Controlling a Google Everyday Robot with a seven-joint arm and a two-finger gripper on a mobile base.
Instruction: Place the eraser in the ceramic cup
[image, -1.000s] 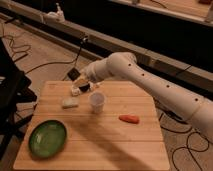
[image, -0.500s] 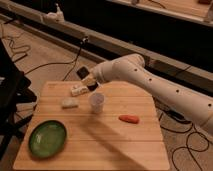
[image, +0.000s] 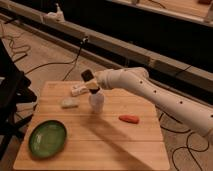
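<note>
The white arm reaches in from the right over the wooden table (image: 100, 145). My gripper (image: 91, 85) is at the arm's left end, just above the ceramic cup (image: 96, 103), which stands upright near the table's middle back. The gripper is shut on the eraser (image: 87, 76), a small black block that sticks up and to the left from the gripper, held in the air above the cup's rim and a little to its left.
A green round plate (image: 47, 138) lies at the front left. A pale whitish lump (image: 69, 103) lies left of the cup, with a small whitish thing (image: 77, 90) behind it. An orange-red oblong thing (image: 129, 118) lies right of the cup. Cables run on the floor around the table.
The gripper has moved to the right with the eraser, from behind the pale lump to just above the cup.
</note>
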